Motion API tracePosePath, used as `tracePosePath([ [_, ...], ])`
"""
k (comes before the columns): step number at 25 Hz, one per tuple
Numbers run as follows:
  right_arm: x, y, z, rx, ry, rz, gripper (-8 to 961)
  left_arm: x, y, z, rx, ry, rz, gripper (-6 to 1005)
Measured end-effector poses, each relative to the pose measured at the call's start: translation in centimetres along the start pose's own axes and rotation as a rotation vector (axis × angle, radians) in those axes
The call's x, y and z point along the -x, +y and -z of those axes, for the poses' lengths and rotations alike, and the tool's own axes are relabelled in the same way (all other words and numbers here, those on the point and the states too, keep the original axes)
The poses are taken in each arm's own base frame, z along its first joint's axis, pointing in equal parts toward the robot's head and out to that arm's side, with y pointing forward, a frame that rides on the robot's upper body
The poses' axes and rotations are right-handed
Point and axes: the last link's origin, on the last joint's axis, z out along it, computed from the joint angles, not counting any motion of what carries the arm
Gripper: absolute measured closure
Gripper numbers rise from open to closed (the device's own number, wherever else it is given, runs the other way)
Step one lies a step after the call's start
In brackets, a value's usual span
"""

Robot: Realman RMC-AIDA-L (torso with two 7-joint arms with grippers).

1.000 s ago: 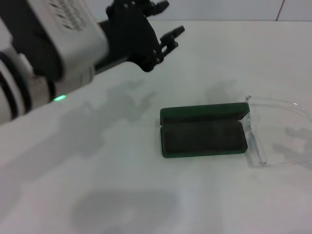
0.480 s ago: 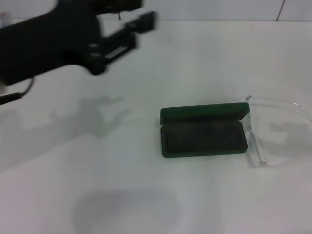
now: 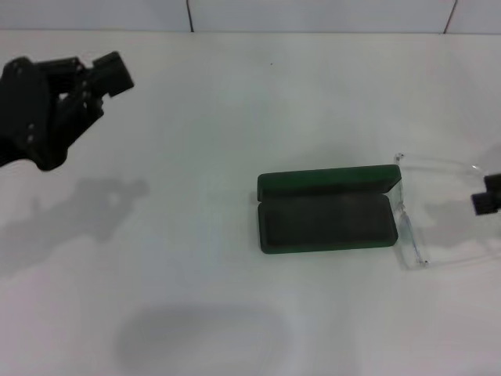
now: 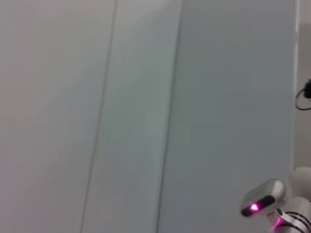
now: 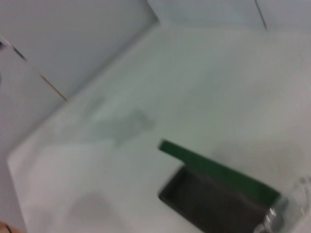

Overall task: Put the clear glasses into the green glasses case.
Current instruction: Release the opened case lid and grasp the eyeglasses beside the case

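So the left gripper [image 3: 109, 74] is seen up at the far left above the white table [image 3: 196, 235], fingers nearly closed, nothing held. The green glasses case [image 3: 325, 211] is laid open mid-table, lid back. The clear glasses [image 3: 438, 215] are parked touching its right end. The right gripper [image 3: 487, 196] is barely poking in at the right edge; its opening can't be told.

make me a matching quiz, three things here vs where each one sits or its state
Things:
1. green glasses case
2. clear glasses
3. left end effector

Places or states:
A. raised over the table's far left, away from everything
B. lying open, lid folded back, nothing inside
C. on the table against the case's right end

Pairs: 1-B, 2-C, 3-A
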Motion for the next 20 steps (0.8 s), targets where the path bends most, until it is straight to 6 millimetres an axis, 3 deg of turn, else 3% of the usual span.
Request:
tracePosePath([
  [8, 3.8, 1.8, -1.4, -0.082, 0.138, -0.008, 368, 2.0, 0.1, 0.9, -0.050, 0.027, 0.069, 949],
  [14, 7.3, 2.7, -1.6, -0.126, 0.248, -0.053, 369, 2.5, 0.0, 1.0, -0.054, 0.031, 0.070, 948],
  [20, 8.5, 2.9, -3.7, -0.218, 0.402, -0.075, 370, 2.9, 0.1, 1.2, -0.060, 0.031, 0.054, 948],
])
